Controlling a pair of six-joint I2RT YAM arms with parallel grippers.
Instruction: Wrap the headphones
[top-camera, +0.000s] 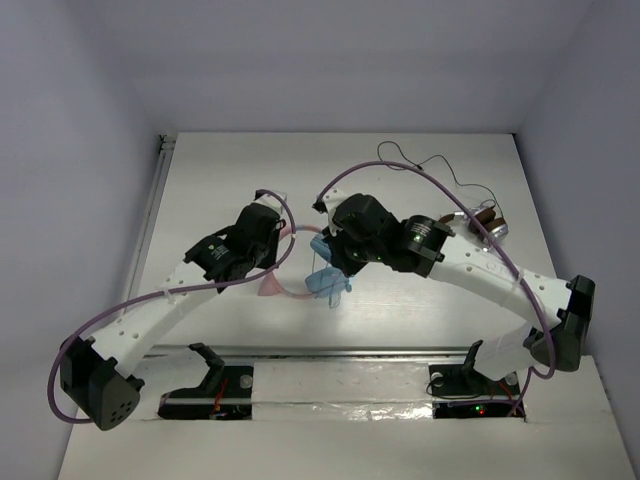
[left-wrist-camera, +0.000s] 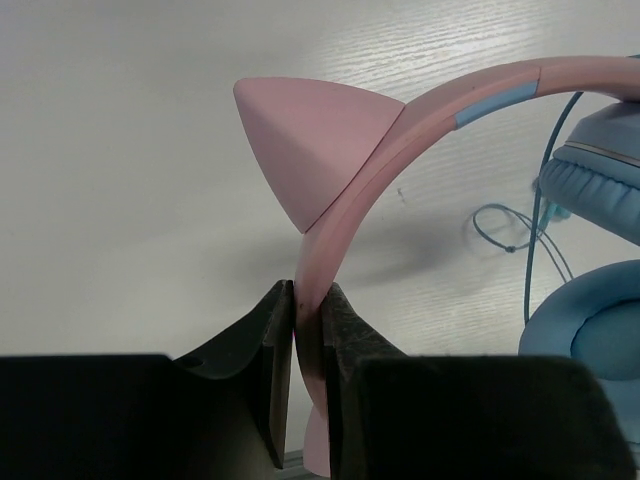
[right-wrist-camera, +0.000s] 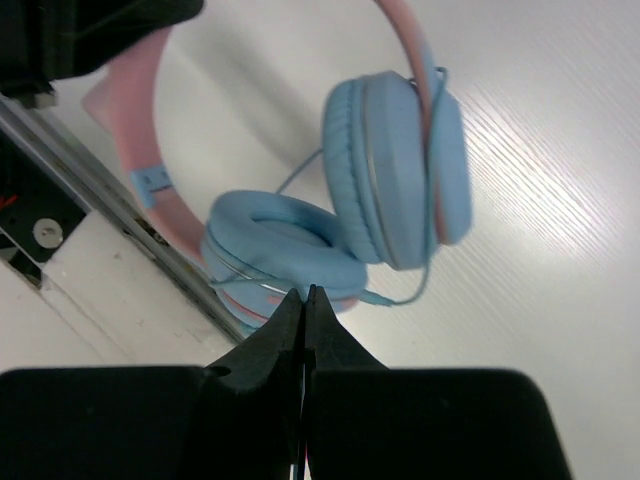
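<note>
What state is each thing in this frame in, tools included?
left tool, shut on the pink headband.
right tool, shut; whether it pinches the light-blue cable is unclear.
headphones, held by the headband.
light-blue cable, slack, passed around both ear cups, partly wound.
brown-and-silver headphones, lying untouched on the table, black cable sprawled.
</note>
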